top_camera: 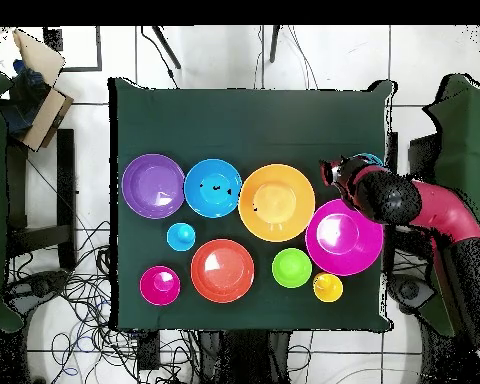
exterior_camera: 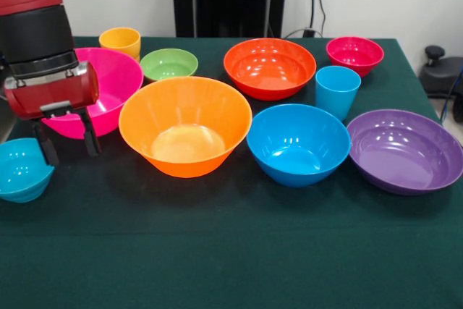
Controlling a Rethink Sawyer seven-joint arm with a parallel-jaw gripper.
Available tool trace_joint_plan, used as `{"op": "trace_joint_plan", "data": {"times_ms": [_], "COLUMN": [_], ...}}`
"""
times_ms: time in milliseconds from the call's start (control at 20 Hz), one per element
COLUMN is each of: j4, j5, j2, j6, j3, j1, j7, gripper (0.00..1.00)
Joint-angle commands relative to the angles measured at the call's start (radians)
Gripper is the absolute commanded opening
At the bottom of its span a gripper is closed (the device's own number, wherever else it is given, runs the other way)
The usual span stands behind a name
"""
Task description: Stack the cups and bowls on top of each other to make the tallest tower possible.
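No text, label, brand, number or sign can be read in either view. Nothing legible is borne by the bowls, the cups, the table or the arm.
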Motion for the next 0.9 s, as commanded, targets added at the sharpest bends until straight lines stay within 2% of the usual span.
{"op": "trace_joint_plan", "data": {"times_ms": [50,900], "j4": [-0.055,-0.007], "j5": [-0.067,-0.110], "j2": [0.085,0.097], "j6": [0.113,0.086], "j3": [0.033,0.044], "j1": [-0.011,-0.062], "j7": [-0.395,-0.380], "gripper": [1.00,1.00]}}
